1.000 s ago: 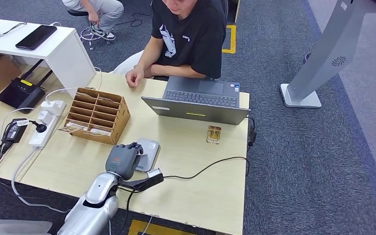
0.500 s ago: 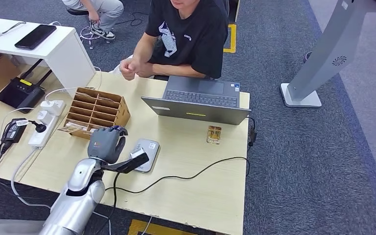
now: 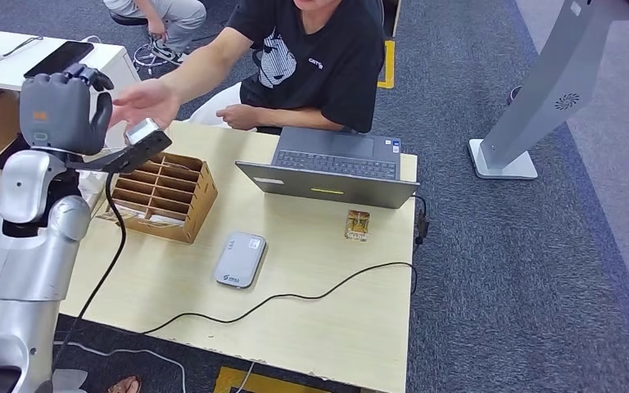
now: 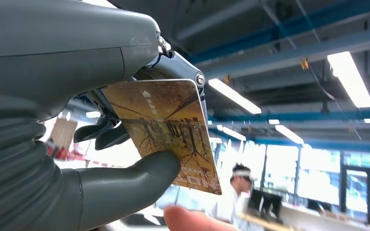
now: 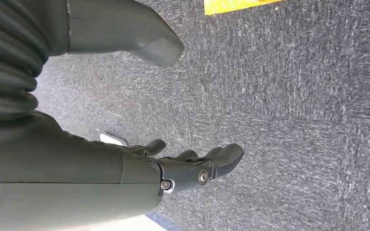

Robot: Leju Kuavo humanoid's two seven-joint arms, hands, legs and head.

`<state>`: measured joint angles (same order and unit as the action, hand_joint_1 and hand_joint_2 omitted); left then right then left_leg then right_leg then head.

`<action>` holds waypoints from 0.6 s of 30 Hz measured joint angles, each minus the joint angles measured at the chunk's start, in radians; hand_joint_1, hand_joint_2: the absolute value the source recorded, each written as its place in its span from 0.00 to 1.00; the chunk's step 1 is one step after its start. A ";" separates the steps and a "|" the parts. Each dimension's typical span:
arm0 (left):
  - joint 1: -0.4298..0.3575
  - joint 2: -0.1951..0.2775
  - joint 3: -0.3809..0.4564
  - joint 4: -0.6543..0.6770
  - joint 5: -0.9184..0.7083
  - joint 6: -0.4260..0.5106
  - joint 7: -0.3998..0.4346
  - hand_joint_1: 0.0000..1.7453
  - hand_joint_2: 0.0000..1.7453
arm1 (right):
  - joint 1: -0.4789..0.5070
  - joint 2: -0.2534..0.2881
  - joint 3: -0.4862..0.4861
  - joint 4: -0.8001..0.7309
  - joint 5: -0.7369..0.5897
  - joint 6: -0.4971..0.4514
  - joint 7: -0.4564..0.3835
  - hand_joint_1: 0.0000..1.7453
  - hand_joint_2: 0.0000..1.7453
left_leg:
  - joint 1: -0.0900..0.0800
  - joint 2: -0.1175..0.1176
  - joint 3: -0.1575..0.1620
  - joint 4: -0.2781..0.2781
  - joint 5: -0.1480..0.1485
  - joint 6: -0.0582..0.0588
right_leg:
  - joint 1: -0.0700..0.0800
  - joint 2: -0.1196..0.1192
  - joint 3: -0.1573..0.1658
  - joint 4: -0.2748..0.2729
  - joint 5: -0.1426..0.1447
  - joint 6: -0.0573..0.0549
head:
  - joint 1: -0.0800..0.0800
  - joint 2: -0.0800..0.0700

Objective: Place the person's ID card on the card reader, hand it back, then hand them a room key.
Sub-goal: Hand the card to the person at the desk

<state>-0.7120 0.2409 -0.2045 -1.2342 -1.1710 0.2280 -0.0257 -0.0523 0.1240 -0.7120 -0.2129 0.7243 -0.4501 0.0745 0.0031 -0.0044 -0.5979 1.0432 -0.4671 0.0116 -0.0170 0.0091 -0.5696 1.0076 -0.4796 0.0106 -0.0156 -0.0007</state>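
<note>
Pinching the card [image 4: 166, 130], the left hand [image 3: 59, 110] is raised — person's hand [image 3: 141, 102] at its 3 o'clock; right hand [image 5: 192, 166] hangs open, holding nothing.

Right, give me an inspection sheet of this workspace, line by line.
Surface: pale wooden desk.
Job's things: card reader flat on the desk; card pinched in the left hand; another card lies by the laptop.
Clutter: cardboard organiser, power strip.
Hands: left raised toward the person's hand; right hand holds nothing, above carpet.
Cables: black cable across the desk.
Surroundings: seated person, grey kiosk stand.
</note>
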 joint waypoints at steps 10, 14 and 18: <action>-0.057 -0.009 0.000 0.048 -0.003 0.069 -0.005 1.00 1.00 | -0.006 0.000 -0.016 0.000 -0.019 0.002 -0.008 0.00 1.00 | 0.000 0.000 0.000 0.000 0.000 0.000 | 0.000 0.000 0.000 0.000 0.000 0.000 | 0.000 0.000; -0.046 -0.020 0.000 0.053 -0.002 0.075 -0.007 1.00 1.00 | -0.008 0.000 -0.027 0.000 -0.023 0.002 -0.011 0.00 1.00 | -0.001 0.000 0.000 0.000 0.000 0.000 | 0.000 0.000 0.000 0.000 0.000 0.000 | 0.000 0.000; -0.031 -0.030 0.000 0.055 -0.002 0.091 -0.009 1.00 1.00 | -0.008 0.000 -0.030 0.000 -0.017 0.001 -0.001 0.00 1.00 | -0.001 0.000 0.000 0.000 0.000 0.000 | 0.000 0.000 -0.001 0.000 0.000 0.000 | 0.000 0.000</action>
<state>-0.7434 0.2106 -0.2045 -1.1788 -1.1733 0.3186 -0.0344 -0.0604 0.1240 -0.7421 -0.2129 0.7078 -0.4493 0.0734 0.0026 -0.0040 -0.5979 1.0433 -0.4671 0.0117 -0.0174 0.0095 -0.5702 1.0074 -0.4794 0.0107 -0.0157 -0.0008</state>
